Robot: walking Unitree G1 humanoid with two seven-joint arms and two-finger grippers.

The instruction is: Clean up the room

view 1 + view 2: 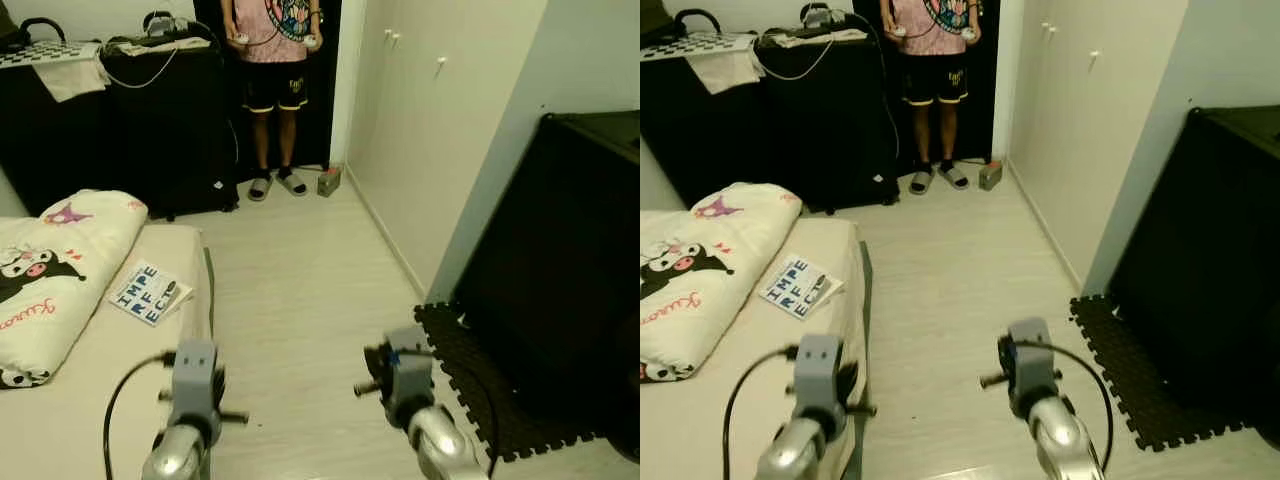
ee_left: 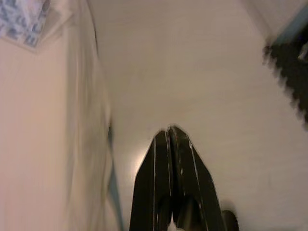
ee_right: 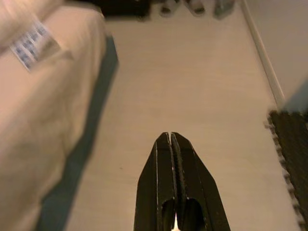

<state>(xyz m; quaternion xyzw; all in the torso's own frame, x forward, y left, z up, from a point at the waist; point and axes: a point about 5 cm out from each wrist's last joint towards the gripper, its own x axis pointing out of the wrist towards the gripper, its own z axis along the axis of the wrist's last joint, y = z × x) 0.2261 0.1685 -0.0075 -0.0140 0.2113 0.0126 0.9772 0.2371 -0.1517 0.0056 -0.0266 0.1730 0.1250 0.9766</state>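
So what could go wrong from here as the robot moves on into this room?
A person stands on the floor straight ahead, so walking forward risks a collision. The black foam mat on the robot's right has a raised, jagged edge that a foot might catch. The book lies close to the bed's edge; with the left gripper and right gripper both shut, a reach there might knock it to the floor.
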